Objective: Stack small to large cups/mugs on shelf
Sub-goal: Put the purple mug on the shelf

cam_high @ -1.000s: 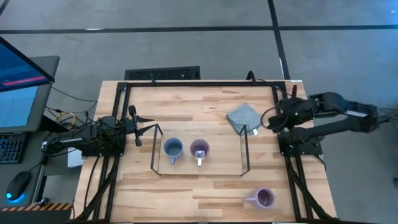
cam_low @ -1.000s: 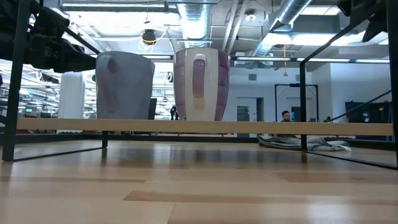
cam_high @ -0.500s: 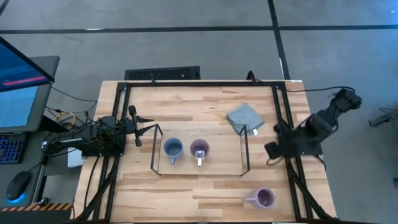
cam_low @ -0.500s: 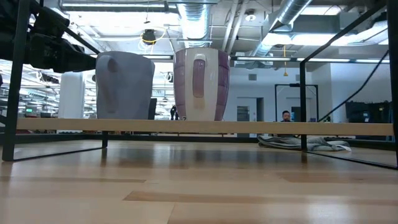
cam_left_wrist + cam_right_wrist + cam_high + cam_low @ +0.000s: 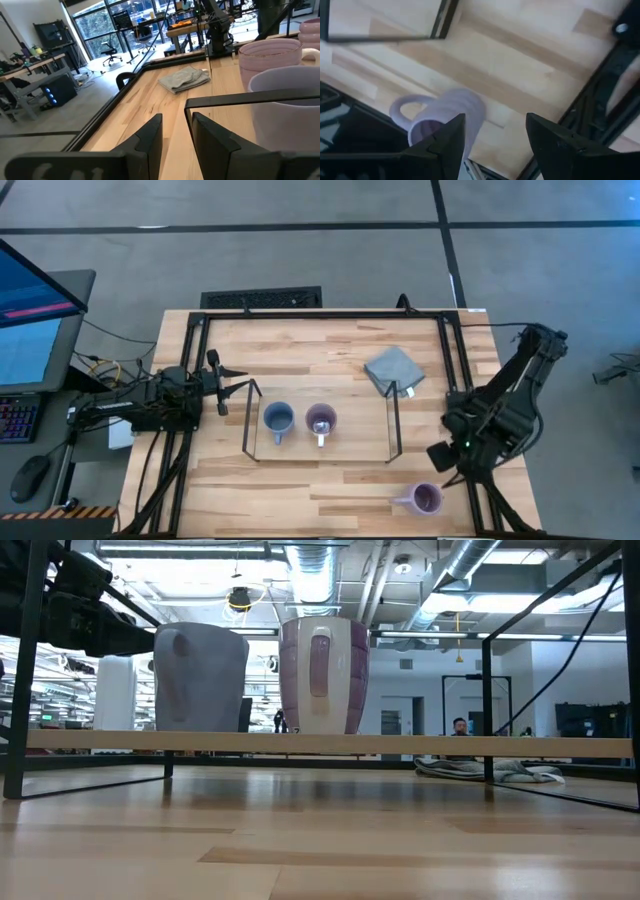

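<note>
On the shelf (image 5: 390, 412), two empty mugs (image 5: 278, 420); right pincer (image 5: 446, 457) wide above third mug (image 5: 424, 499)

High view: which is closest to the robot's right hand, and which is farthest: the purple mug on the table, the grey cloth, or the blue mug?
From the right hand:
1. Purple mug, on the table just in front of the hand, off the shelf.
2. Grey cloth, at the table's back, behind the shelf.
3. Blue mug, on the shelf's left part, far across.
</note>
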`<state>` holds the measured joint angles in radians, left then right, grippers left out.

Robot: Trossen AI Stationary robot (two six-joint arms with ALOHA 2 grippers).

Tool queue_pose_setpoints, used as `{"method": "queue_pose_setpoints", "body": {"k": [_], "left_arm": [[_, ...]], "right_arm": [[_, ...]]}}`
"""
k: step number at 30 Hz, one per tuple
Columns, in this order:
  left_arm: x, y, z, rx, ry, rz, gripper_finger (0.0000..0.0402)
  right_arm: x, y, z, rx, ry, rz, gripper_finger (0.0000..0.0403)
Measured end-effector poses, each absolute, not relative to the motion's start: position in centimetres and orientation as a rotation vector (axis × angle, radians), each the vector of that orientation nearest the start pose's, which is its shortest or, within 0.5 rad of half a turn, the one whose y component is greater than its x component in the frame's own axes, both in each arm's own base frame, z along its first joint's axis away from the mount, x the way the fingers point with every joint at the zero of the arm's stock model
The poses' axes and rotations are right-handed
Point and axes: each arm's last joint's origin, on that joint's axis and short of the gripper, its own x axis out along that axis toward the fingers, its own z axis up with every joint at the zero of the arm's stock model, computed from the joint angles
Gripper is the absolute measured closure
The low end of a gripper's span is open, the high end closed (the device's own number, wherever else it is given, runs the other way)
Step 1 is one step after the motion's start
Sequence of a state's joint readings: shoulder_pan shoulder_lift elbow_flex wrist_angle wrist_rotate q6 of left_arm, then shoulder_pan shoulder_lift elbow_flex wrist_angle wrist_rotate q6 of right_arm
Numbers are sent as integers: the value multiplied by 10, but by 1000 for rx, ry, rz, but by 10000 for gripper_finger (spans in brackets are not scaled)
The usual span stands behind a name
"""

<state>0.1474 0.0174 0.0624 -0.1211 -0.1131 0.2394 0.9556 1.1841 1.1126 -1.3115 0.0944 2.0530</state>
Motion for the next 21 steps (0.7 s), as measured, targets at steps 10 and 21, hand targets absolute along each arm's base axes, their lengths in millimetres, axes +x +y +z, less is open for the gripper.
{"method": "queue_pose_setpoints", "body": {"k": [10, 21], "left_arm": [[93, 17, 172, 265, 107, 249, 303], [93, 17, 172, 273, 108, 254, 303]], "right_arm": [[131, 190, 274, 1030, 1304, -627, 172], [127, 223, 261, 1187, 1377, -712, 172]]}}
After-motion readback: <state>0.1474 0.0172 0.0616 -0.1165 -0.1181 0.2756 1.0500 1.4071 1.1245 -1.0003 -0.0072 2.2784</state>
